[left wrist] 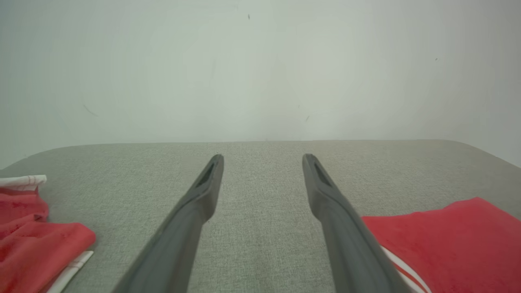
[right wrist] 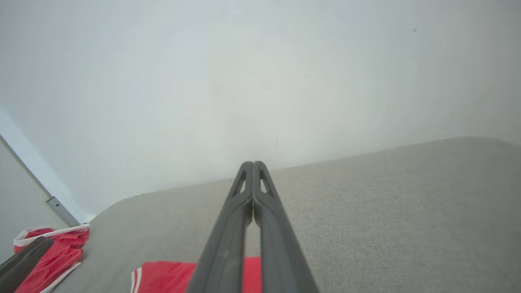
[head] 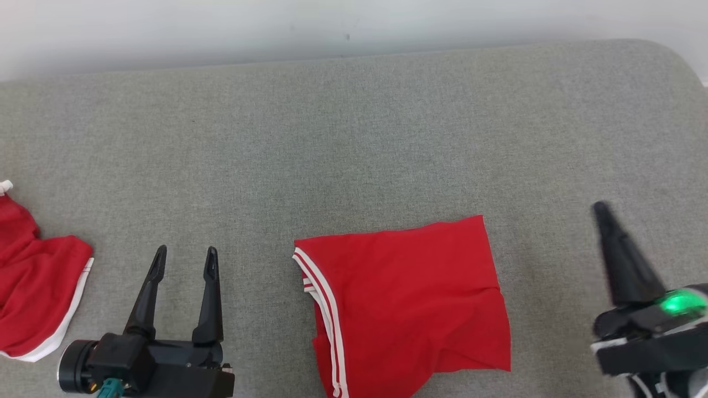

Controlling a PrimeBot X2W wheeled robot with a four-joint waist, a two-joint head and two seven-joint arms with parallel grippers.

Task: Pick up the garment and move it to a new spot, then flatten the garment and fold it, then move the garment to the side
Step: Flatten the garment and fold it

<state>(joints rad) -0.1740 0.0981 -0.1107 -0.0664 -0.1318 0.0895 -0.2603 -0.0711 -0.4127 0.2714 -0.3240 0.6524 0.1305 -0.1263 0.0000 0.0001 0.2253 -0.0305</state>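
A red garment (head: 409,301) with white stripes along its left edge lies folded on the grey fabric surface (head: 354,138), near the front middle. It also shows at the lower right of the left wrist view as the garment (left wrist: 447,244) and at the bottom of the right wrist view as the garment (right wrist: 171,278). My left gripper (head: 184,258) stands open to the garment's left, holding nothing; in its own view the left gripper (left wrist: 262,156) has its fingers wide apart. My right gripper (head: 600,209) is to the garment's right, fingers together and empty, as the right gripper (right wrist: 253,163) shows.
Another red cloth with white trim (head: 33,276) lies crumpled at the surface's left edge, also seen as the cloth (left wrist: 32,240) and the cloth (right wrist: 53,248). A pale wall (head: 332,22) rises behind the surface. Bare grey fabric stretches across the back and right.
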